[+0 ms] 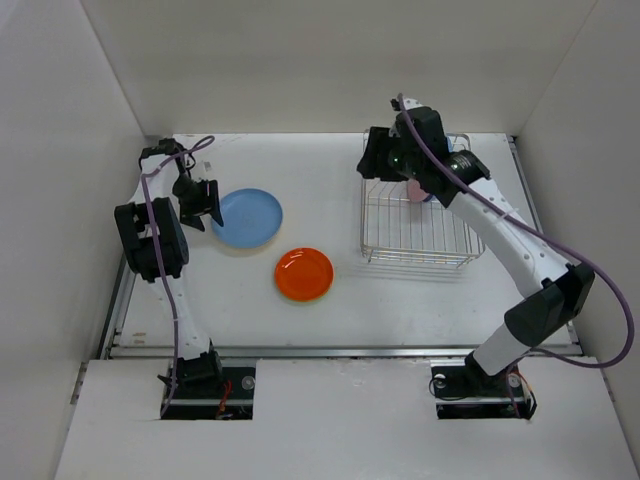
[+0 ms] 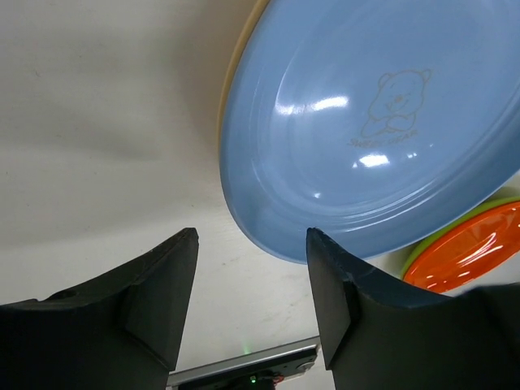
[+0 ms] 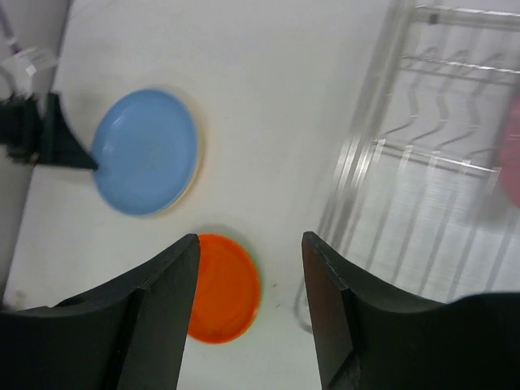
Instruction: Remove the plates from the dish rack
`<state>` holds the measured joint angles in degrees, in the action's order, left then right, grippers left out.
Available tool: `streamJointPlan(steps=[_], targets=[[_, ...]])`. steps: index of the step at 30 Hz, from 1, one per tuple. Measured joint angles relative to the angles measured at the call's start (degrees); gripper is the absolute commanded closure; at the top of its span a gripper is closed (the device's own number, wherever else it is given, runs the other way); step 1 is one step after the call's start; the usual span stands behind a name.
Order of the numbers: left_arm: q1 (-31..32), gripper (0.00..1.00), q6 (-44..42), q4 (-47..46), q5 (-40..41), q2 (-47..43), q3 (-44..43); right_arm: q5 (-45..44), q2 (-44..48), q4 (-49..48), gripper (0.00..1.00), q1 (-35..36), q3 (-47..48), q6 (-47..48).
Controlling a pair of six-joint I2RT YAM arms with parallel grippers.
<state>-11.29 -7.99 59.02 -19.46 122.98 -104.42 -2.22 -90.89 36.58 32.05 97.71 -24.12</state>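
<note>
Pink plate (image 3: pixel 510 158) stands in dish rack (image 1: pixel 415 257), far right. Right gripper (image 3: pixel 249 238) jaws apart, empty, hovering over rack's left edge. Left gripper (image 2: pixel 252 237) spread, empty, just beside light blue plate (image 2: pixel 366 122), flat on table, far left. Orange plate (image 1: pixel 304 273) nearer, centre. Likely step: reach for pink. Next: shift right, descend, pinch rim.

The light blue plate (image 2: pixel 325 154) on the left of the table bears a faint bear outline (image 2: pixel 396 101) with small lettering beneath it, too faint to read. No other text shows.
</note>
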Motion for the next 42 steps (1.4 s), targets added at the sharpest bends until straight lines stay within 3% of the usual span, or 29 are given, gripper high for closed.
streamJointPlan(steps=[7, 14, 17, 20, 28, 37, 40, 42], targets=[[0.33, 0.34, -0.96, 0.11, 0.44, -3.34, 0.24, -17.31, -4.02, 7.15, 0.41, -8.68, 8.74, 0.02], [0.33, 0.29, -1.46, -2.51, 0.46, -17.88, 2.05, -27.54, -13.46, 9.46, 0.52, -14.6, 18.86, 3.72], [0.33, 0.29, -2.75, -2.32, 0.44, -21.92, 2.36, -29.38, -18.53, 9.55, 0.52, -14.75, 21.2, 5.33], [0.33, 0.23, -4.31, -1.81, 0.68, -22.64, 2.97, -30.45, -21.51, 9.75, 0.52, -14.84, 21.44, 6.6], [0.33, 0.21, -7.91, -0.5, 2.82, -22.53, 9.73, -33.86, -24.92, 9.81, 0.52, -15.23, 21.92, 8.59], [0.33, 0.21, -9.16, -0.15, 2.73, -22.4, 10.54, -35.5, -30.18, 10.49, 0.55, -15.89, 23.65, 10.23], [0.33, 0.21, -9.2, 0.24, 2.54, -22.16, 10.54, -35.91, -30.99, 11.15, 0.67, -16.09, 23.65, 10.84], [0.33, 0.2, -9.31, 0.46, 2.51, -22.14, 10.54, -36.02, -31.08, 11.28, 0.84, -16.2, 23.65, 11.06]])
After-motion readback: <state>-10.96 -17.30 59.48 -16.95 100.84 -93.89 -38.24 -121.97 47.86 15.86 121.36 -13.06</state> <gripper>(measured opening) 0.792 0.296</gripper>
